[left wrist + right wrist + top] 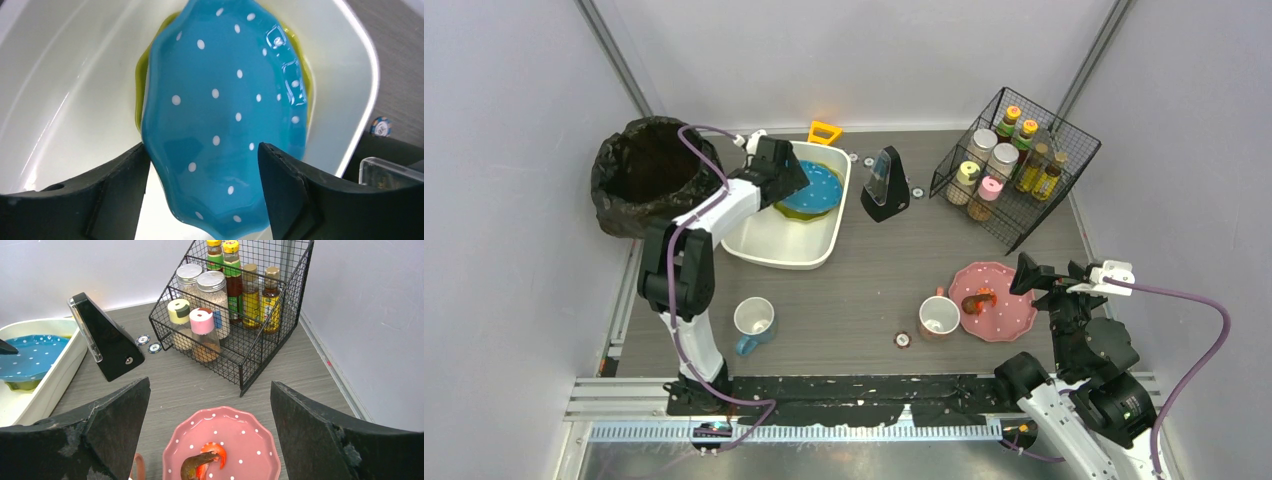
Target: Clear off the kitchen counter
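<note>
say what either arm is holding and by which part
Nothing. Left fingers stand open over the blue plate in the tub; right fingers open and empty.

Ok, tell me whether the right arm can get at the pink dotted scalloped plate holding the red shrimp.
Probably yes. The right claw hangs open just short of the pink dotted plate, with nothing between; only the white mug stands close beside its rim.

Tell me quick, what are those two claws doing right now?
Left gripper: open, over the blue plate, holding nothing.
Right gripper: open, empty, near the pink plate.
</note>
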`<action>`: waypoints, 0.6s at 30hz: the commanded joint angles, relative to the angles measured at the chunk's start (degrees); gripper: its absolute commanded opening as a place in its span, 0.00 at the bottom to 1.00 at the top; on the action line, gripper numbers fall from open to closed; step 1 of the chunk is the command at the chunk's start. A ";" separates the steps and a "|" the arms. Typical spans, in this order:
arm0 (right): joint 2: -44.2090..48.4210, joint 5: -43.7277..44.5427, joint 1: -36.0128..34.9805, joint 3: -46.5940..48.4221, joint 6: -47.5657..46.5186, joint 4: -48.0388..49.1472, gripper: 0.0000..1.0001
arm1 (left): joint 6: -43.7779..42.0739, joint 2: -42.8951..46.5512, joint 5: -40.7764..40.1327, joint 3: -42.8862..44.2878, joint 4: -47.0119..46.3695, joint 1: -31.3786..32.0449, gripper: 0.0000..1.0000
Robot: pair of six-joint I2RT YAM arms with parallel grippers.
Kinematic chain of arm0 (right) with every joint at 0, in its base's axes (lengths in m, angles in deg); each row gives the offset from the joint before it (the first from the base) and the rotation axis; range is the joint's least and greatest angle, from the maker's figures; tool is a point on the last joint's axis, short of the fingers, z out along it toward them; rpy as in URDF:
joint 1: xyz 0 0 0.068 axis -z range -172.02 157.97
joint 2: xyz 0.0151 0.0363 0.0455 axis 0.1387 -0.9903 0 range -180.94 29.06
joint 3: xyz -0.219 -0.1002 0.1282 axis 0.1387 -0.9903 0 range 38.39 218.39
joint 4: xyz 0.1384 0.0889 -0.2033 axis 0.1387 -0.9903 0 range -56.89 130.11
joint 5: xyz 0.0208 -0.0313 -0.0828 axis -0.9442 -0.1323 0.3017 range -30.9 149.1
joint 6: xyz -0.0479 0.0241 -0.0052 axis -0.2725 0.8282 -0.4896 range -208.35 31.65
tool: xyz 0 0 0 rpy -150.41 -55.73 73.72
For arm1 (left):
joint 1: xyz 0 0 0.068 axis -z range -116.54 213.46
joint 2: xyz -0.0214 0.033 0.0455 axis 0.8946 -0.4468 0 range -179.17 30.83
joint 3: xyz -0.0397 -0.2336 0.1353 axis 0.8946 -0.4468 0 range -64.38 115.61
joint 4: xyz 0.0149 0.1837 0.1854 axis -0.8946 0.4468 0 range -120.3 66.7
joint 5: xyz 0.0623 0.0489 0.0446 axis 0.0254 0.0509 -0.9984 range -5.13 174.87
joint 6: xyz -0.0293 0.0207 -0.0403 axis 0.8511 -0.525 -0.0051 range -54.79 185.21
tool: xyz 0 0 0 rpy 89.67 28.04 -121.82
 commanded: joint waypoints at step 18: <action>-0.44 0.64 -0.24 -0.06 0.28 2.58 0.95 | -11.90 -10.96 3.34 18.29 14.78 0.37 0.92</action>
